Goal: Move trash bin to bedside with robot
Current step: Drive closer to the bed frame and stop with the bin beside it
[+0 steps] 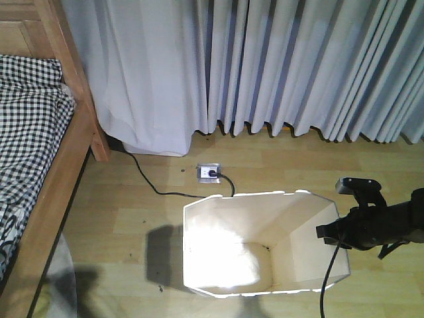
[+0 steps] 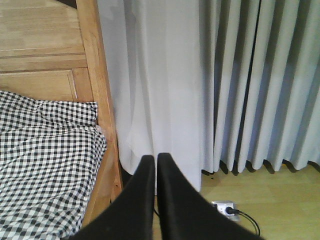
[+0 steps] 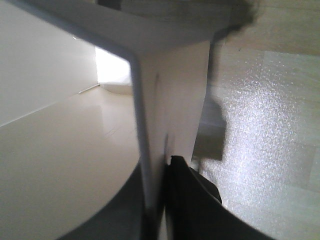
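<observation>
- A white trash bin [image 1: 218,228] is held upright above a pale wooden floor [image 1: 119,212]. Its mouth is open and the cream inside is brightly lit.
- The bin is well apart from the bed, with bare floor between them. It casts a shadow to its left.
- The bed's light wooden frame [image 1: 66,156] runs along the left edge, with black-and-white checked bedding [image 1: 26,112] on top.
- Long pale grey curtains [image 1: 298,59] hang behind and reach the floor.
- A small floor socket [image 1: 209,173] sits just beyond the bin's far rim. A black cable [image 1: 149,184] trails from it toward the corner of the bed.
- The right arm [image 1: 387,225], black, reaches in from the right edge to the bin's right-hand wall.
- In the right wrist view, the right gripper [image 3: 160,180] is pinched narrow onto the bin's thin wall. One finger [image 3: 187,190] is outside the wall and the other is inside.
- In the left wrist view, the left gripper [image 2: 155,160] is up in the air facing the curtains and bed post. Its two black fingers are nearly touching and hold nothing.
</observation>
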